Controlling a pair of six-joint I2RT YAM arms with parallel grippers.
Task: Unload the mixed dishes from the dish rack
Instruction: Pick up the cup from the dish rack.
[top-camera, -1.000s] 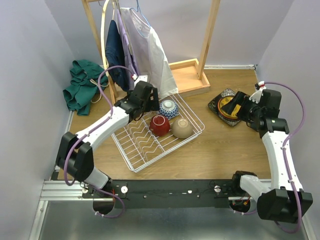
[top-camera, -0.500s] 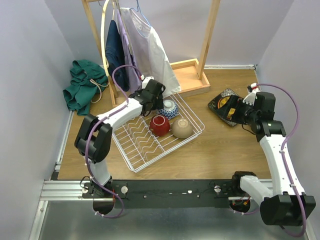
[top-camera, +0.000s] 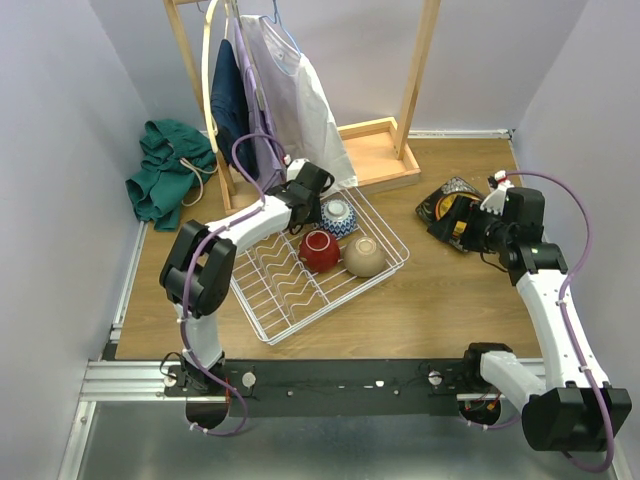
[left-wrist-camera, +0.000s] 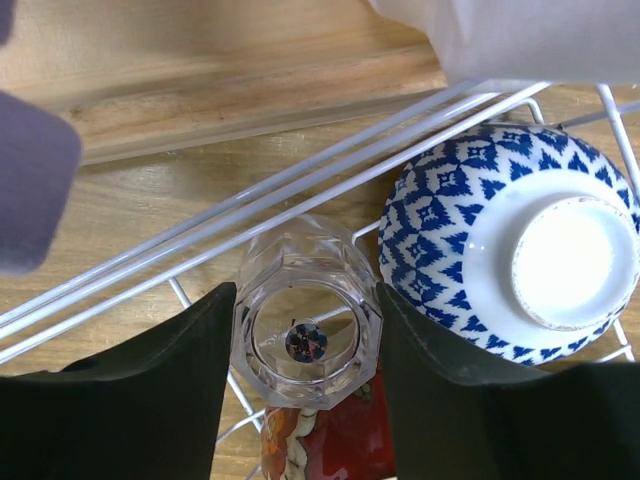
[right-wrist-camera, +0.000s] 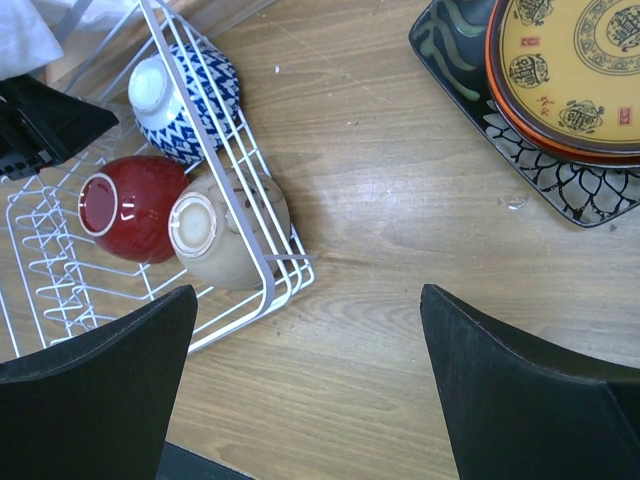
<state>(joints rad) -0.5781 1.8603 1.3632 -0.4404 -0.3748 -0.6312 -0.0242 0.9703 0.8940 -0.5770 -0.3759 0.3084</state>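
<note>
On the yellow plate (right-wrist-camera: 572, 62), illegible emblems (right-wrist-camera: 527, 70)

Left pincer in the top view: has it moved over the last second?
Yes. The left pincer has moved down at the far side of the dish rack, ending beside the blue-and-white bowl.

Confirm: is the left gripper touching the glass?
Touching. Left wrist view: the left gripper has both fingers flush against the glass, with no gap on either side.

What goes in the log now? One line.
left gripper: shut on clear glass, in dish rack | right gripper: open, empty, above table
</note>
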